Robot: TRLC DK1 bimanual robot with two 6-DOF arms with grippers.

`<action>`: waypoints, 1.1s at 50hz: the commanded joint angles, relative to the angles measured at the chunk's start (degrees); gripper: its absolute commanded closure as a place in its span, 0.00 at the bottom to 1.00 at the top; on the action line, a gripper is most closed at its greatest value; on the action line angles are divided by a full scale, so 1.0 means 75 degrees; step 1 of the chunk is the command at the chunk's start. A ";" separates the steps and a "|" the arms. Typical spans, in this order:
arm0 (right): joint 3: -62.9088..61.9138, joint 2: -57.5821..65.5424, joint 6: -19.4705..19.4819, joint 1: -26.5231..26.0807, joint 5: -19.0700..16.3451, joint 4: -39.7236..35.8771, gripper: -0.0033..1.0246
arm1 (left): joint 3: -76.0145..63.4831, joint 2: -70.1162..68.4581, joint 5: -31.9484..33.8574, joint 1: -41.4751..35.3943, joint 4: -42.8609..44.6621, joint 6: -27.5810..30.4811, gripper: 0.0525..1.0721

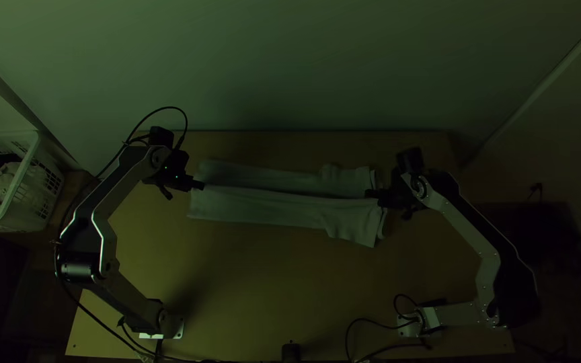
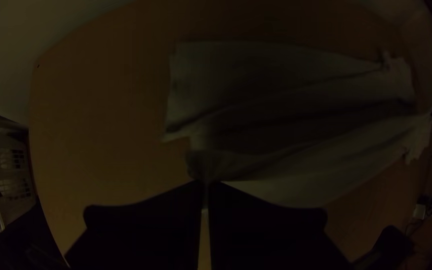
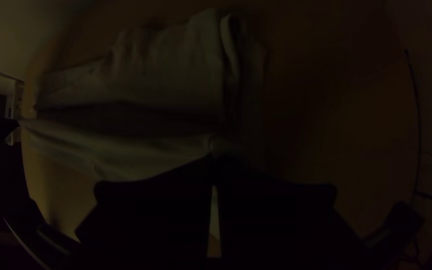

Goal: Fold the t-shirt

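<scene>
Lengthwise folding step, apparently: left hand (image 2: 205,184) and right hand (image 3: 214,159) (both closed) pinch the t-shirt (image 1: 257,205) at opposite ends; next, lay the held edge flat.

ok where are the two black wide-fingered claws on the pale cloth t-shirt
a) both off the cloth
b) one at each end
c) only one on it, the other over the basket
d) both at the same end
b: the left claw pinches the pale cloth t-shirt at one end, and the right claw pinches it at the opposite end.
</scene>
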 commanded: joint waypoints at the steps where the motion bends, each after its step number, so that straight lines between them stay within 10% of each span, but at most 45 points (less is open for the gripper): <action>1: 0.0236 0.0400 -0.0120 -0.0174 0.0106 0.0168 0.97 | 0.0444 0.0364 0.0029 0.0001 0.0027 -0.0250 0.97; 47: 0.1923 0.2978 -0.0061 -0.0701 0.0141 0.1715 0.96 | 0.2003 0.2040 0.0029 0.0094 0.0250 -0.0649 0.97; 55: 0.2076 0.3200 -0.0073 -0.0689 0.0293 0.1867 0.70 | 0.2015 0.2087 0.0029 0.0129 0.0496 -0.0848 0.88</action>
